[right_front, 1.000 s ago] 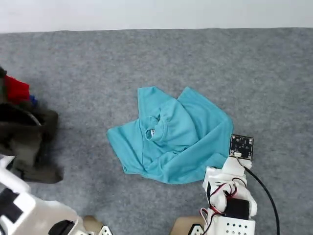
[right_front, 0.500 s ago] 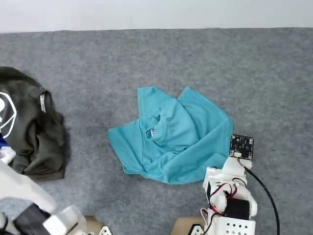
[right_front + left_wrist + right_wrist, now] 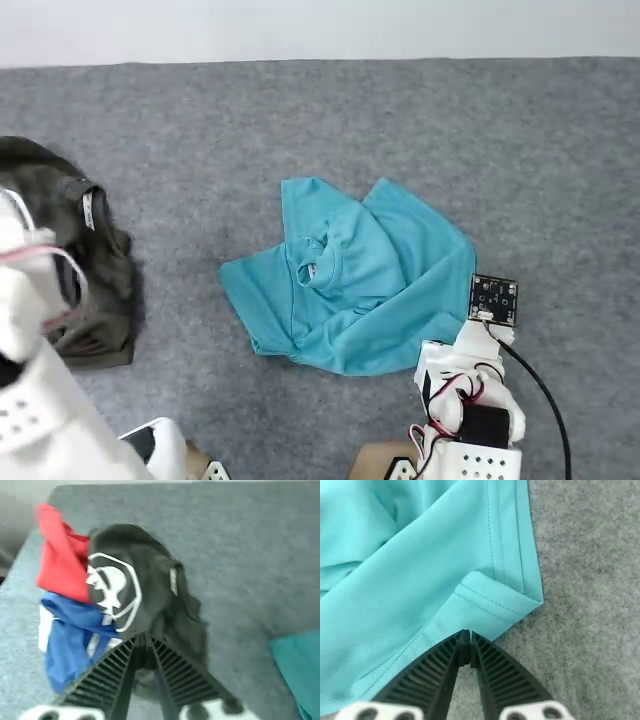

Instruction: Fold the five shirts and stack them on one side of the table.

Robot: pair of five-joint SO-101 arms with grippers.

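Nearest, the right gripper [image 3: 466, 640], jaws pressed together, sits at the hem corner of the crumpled teal knit shirt [image 3: 350, 275], which spreads toward ten o'clock at mid-table, long axis nine-to-three, far closer to this arm than to the left gripper [image 3: 142, 641], likewise closed above the dark olive printed shirt [image 3: 80, 260] at nine o'clock.

Five shirts [image 3: 355, 280] [image 3: 160, 595] [image 3: 60, 560] [image 3: 70, 635], two claws [image 3: 144, 641] [image 3: 465, 641]

High view: fixed overhead, facing straight down on the grey table [image 3: 500, 130], arm bases at its near edge.
Left wrist view: behind the left gripper [image 3: 143, 638], angled down at the dark shirt [image 3: 155, 585] on the left-edge pile, middling range.
Right wrist view: behind the right gripper [image 3: 466, 636], very close over the teal shirt [image 3: 395, 555], at its near-right hem.
Shared: the teal shirt, all three views.
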